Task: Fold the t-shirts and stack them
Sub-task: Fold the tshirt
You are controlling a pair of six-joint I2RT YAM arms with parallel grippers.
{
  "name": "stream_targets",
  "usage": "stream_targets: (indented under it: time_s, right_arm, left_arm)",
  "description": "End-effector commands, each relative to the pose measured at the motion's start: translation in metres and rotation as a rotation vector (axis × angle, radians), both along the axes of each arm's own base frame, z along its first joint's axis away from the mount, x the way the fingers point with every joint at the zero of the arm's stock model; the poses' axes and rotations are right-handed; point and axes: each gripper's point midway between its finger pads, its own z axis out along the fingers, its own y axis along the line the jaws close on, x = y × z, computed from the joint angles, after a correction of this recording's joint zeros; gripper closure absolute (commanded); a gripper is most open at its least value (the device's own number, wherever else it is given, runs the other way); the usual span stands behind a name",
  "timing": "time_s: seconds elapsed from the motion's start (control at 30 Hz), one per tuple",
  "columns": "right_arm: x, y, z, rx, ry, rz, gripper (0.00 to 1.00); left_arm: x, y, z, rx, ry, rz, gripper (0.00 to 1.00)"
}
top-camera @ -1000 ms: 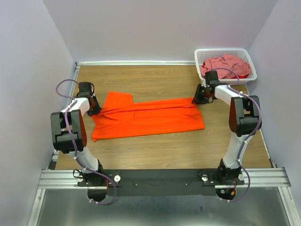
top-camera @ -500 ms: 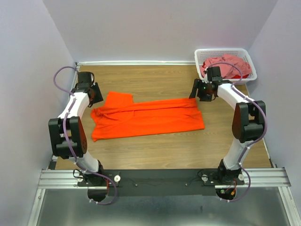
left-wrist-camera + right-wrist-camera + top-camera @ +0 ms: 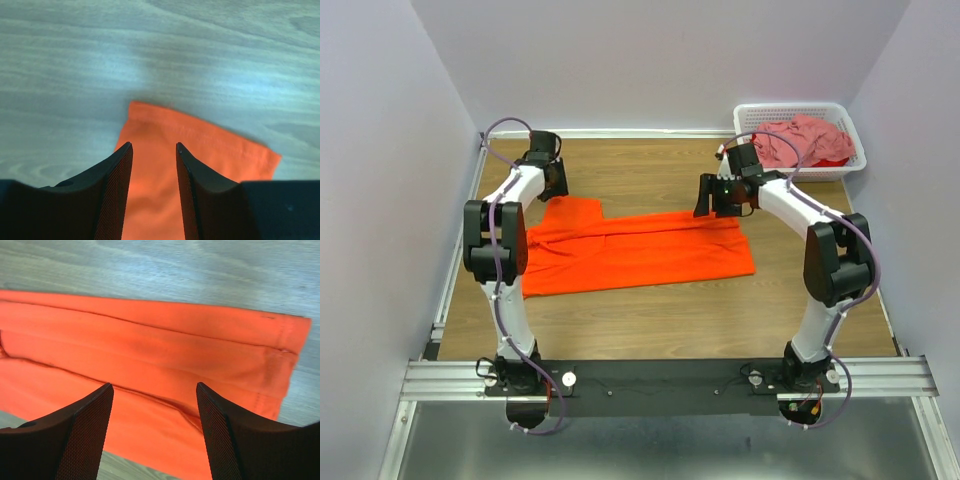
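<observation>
The left hand (image 3: 555, 184) has left the left end of the orange t-shirt (image 3: 640, 252) and swung toward the far side of the tabletop (image 3: 640, 170). It now hangs over the far edge of the sleeve that sticks out there, and its arm lies along the shirt's left end. The right hand (image 3: 711, 197) has come off the shirt's far right corner and moved left along the far edge, away from the basket (image 3: 788, 105).
</observation>
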Motion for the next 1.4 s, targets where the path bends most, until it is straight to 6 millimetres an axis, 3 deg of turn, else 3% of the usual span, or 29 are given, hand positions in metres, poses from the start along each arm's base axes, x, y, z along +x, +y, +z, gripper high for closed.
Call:
stream_targets:
  time_s: [0.0, 0.2, 0.37, 0.5, 0.53, 0.6, 0.77, 0.8, 0.83, 0.9, 1.17, 1.2, 1.37]
  right_arm:
    - [-0.017, 0.012, -0.002, 0.011, 0.030, 0.065, 0.26]
    - [-0.031, 0.022, -0.008, 0.008, 0.045, 0.109, 0.26]
    - [-0.036, 0.025, -0.010, 0.001, 0.048, 0.131, 0.26]
    - [-0.038, 0.024, -0.013, -0.009, 0.052, 0.141, 0.26]
    - [-0.038, 0.024, -0.014, -0.011, 0.051, 0.142, 0.26]
    - [-0.037, 0.024, -0.015, -0.014, 0.050, 0.143, 0.26]
    - [-0.035, 0.027, -0.011, -0.006, 0.043, 0.150, 0.26]
    - [-0.034, 0.027, -0.010, -0.002, 0.040, 0.147, 0.26]
    - [-0.033, 0.028, -0.006, 0.004, 0.033, 0.148, 0.26]
    - [-0.033, 0.030, -0.004, 0.016, 0.033, 0.150, 0.26]
    - [-0.031, 0.035, 0.002, 0.032, 0.025, 0.162, 0.26]
    - [-0.031, 0.036, 0.001, 0.032, 0.024, 0.164, 0.26]
    - [-0.029, 0.039, 0.002, 0.042, 0.025, 0.170, 0.27]
  left_arm:
    - [0.016, 0.008, -0.015, 0.053, 0.013, 0.026, 0.52]
    - [0.018, 0.010, -0.045, 0.088, 0.072, 0.035, 0.53]
    - [-0.007, 0.007, -0.073, 0.099, 0.171, 0.037, 0.58]
    - [-0.022, 0.006, -0.083, 0.093, 0.208, 0.044, 0.79]
    - [-0.026, 0.005, -0.086, 0.094, 0.214, 0.039, 0.91]
    - [-0.026, 0.005, -0.080, 0.098, 0.201, 0.036, 1.00]
    - [-0.029, 0.004, -0.052, 0.113, 0.156, 0.032, 1.00]
    - [-0.029, 0.002, -0.037, 0.107, 0.128, 0.030, 1.00]
    - [-0.037, 0.000, -0.036, 0.101, 0.135, 0.027, 1.00]
    - [-0.045, -0.005, -0.014, 0.084, 0.101, 0.027, 1.00]
    - [-0.124, -0.029, 0.007, -0.022, 0.133, -0.036, 1.00]
    - [-0.124, -0.031, 0.015, -0.024, 0.115, -0.041, 1.00]
    - [-0.171, -0.049, 0.009, -0.090, 0.184, -0.094, 1.00]
